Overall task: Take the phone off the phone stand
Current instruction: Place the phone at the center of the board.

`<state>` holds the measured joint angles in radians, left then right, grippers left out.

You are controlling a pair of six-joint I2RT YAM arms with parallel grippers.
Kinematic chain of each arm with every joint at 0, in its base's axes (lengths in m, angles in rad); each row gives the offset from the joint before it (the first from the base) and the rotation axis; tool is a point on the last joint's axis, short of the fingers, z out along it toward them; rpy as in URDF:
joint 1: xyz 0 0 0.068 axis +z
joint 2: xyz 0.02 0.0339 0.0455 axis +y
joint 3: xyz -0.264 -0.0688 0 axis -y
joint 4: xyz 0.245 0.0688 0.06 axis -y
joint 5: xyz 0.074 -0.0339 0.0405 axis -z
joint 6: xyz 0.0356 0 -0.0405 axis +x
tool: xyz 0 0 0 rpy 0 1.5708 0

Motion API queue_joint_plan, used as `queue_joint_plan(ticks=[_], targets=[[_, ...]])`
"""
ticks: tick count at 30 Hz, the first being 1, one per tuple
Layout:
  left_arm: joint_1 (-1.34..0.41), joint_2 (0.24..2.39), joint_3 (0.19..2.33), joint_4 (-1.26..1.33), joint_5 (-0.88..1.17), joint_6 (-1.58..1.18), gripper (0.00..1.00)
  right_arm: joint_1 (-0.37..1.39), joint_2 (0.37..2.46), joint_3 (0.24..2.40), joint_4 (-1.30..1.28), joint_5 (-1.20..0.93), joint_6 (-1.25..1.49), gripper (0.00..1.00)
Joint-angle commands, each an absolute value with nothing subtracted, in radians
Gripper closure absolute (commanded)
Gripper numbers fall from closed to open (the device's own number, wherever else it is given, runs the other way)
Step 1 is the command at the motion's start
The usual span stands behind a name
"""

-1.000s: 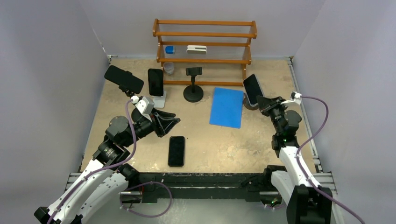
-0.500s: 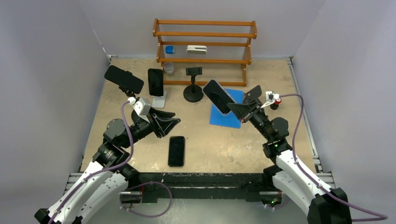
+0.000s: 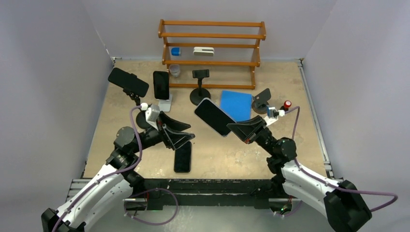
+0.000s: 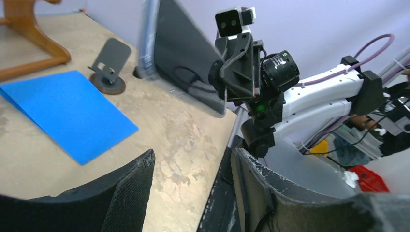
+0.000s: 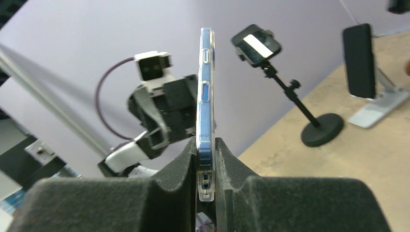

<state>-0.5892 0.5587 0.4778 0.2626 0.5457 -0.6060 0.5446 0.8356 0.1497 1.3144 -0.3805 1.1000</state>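
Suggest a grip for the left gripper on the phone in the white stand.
Probably pinch the phone across its long edges, upper half, coming from above. It stands upright, leaning on the white stand, so edges and top are free while the bottom sits in the stand. The left gripper is open.

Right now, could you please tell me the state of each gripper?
Left gripper: open, holding nothing.
Right gripper: shut on the phone.
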Motion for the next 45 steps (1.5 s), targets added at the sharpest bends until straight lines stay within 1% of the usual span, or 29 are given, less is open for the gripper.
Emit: queue_joint_plan(ticks=[1,8,10,20,24,30,36,45], targets=[[-0.584,0.583,0.421,0.524,0.608,-0.746,0.43,0.599,0.849,0.148,1.635,-0.340,1.157,1.00],[-0.584,0.635,0.364,0.816,0.672,-0.840,0.43,0.673,0.942,0.139,1.770,-0.279,1.162,1.00],[-0.584,0.655,0.360,0.859,0.673,-0.853,0.43,0.691,0.978,0.148,1.796,-0.274,1.159,1.00],[-0.584,0.719,0.394,0.811,0.671,-0.849,0.43,0.749,1.048,0.176,1.856,-0.245,1.140,1.00],[-0.584,0.701,0.394,0.792,0.669,-0.848,0.43,0.750,1.020,0.172,1.836,-0.221,1.127,1.00],[-0.584,0.638,0.397,0.731,0.667,-0.844,0.43,0.750,0.911,0.183,1.717,-0.189,1.076,1.00],[-0.584,0.587,0.378,0.711,0.637,-0.842,0.43,0.752,0.866,0.219,1.656,-0.211,1.061,1.00],[-0.584,0.677,0.464,0.756,0.669,-0.850,0.42,0.785,0.899,0.248,1.682,-0.233,1.064,1.00]])
